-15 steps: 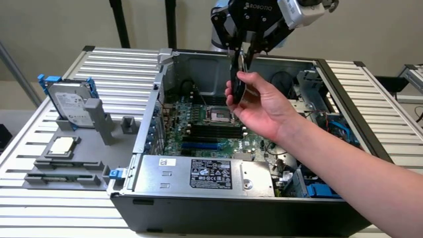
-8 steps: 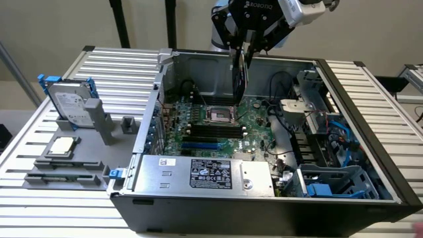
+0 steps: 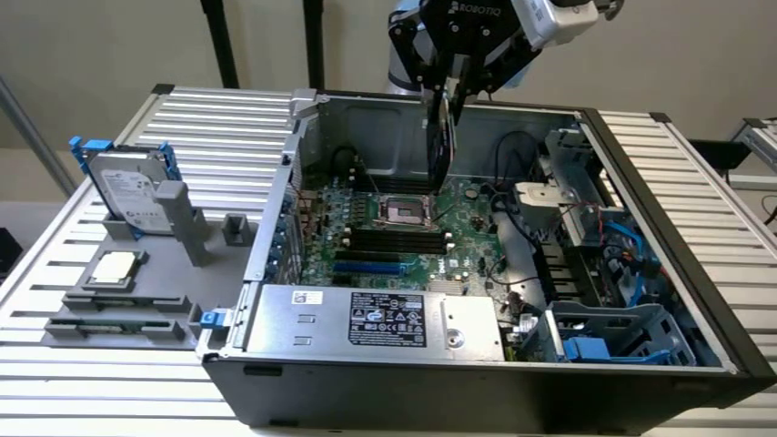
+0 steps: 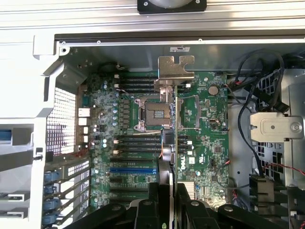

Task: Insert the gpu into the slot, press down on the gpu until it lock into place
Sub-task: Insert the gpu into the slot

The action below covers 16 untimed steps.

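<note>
My gripper [image 3: 454,89] hangs over the open computer case, shut on the gpu [image 3: 445,137], a thin black card held on edge well above the motherboard. In the wrist view the gpu [image 4: 175,138] shows edge-on between my black fingers [image 4: 153,200], with its silver metal bracket [image 4: 175,70] at the far end. The card hangs over the area of the CPU socket [image 4: 153,113]. The slot [image 3: 367,269] is a bright-blue strip on the board, nearer the power supply. In the wrist view the slot [image 4: 133,170] lies bare, off to one side of the card.
A silver labelled power-supply box [image 3: 364,319] sits at the case's near side. Black memory slots [image 3: 391,241] lie between the socket and the blue strip. Cables and a drive cage [image 3: 570,237] crowd the exterior view's right. A hard drive [image 3: 131,196] stands on a grey fixture outside the case.
</note>
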Motion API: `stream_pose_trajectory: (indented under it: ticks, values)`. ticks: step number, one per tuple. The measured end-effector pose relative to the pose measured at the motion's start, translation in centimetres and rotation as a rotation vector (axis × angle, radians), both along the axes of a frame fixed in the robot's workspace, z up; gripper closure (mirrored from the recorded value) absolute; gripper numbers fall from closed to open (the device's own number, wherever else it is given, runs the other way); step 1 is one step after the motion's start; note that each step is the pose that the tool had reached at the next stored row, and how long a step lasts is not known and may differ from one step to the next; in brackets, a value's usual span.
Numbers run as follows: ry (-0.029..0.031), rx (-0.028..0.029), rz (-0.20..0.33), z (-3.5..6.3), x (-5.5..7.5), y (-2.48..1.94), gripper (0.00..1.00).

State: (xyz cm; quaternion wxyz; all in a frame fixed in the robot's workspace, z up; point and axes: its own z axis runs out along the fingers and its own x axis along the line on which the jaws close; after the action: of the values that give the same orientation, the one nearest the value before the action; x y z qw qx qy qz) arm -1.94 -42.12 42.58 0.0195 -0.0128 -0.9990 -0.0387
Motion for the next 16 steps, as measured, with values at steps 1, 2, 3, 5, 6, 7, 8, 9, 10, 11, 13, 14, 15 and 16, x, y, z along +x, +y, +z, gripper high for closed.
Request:
stream_pose_trajectory:
  ticks: [1, 2, 3, 5, 6, 7, 8, 9, 10, 11, 13, 14, 15, 16]
  values:
    - [0.0000, 0.0000, 0.000, 0.00, 0.0, 0.00, 0.74]
    - [0.0001, -0.0003, 0.000, 0.12, 0.0, 0.00, 0.74]
    - [0.0002, -0.0005, 0.000, 0.46, 0.0, 0.00, 0.74]
    - [0.0000, 0.0000, 0.000, 1.53, 0.0, 0.00, 0.74]
    - [0.0000, -0.0002, 0.000, 1.88, 0.0, 0.00, 0.74]
    - [0.0000, 0.0001, 0.000, 1.99, 0.0, -0.01, 0.74]
    - [-0.0001, 0.0002, 0.000, 1.99, 0.0, 0.00, 0.74]
    - [-0.0001, 0.0002, 0.000, 1.99, 0.0, 0.00, 0.74]
    - [0.0000, 0.0001, 0.000, 1.99, 0.0, 0.00, 0.74]
    - [0.0000, 0.0000, 0.000, 1.99, 0.0, -0.01, 0.74]
    - [0.0001, -0.0002, 0.000, 1.63, -0.1, -0.38, 0.74]
    - [0.0000, -0.0001, 0.000, 1.20, -0.3, -0.82, 0.74]
    - [0.0000, 0.0000, 0.000, 0.61, -0.6, -1.43, 0.74]
    - [0.0001, -0.0002, 0.000, 0.00, -0.8, -2.06, 0.74]
